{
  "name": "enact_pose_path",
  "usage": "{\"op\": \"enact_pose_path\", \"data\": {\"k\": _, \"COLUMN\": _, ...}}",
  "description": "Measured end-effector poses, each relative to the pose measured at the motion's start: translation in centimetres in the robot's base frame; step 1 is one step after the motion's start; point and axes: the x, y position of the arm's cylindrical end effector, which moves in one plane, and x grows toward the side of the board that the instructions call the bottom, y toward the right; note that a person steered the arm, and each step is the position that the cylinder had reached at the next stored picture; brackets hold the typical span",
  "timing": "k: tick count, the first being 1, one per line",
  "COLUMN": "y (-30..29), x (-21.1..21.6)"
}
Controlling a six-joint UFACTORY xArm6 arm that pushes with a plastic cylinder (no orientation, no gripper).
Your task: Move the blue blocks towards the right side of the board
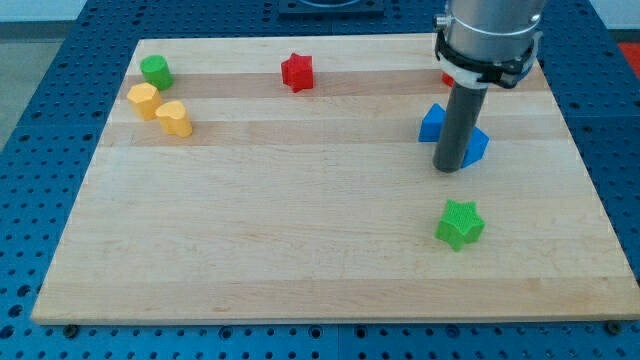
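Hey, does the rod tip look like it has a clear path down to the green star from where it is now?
Probably yes. My tip sits between the two blue blocks, and the green star lies below it toward the view's bottom. Only bare board shows between them, so nothing seems to block a straight slide.
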Motion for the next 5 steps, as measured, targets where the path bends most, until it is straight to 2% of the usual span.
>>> {"op": "enact_pose_path", "data": {"k": 2, "y": 0.5, "x": 0.0}}
{"op": "enact_pose_path", "data": {"k": 5, "y": -4.3, "x": 0.0}}
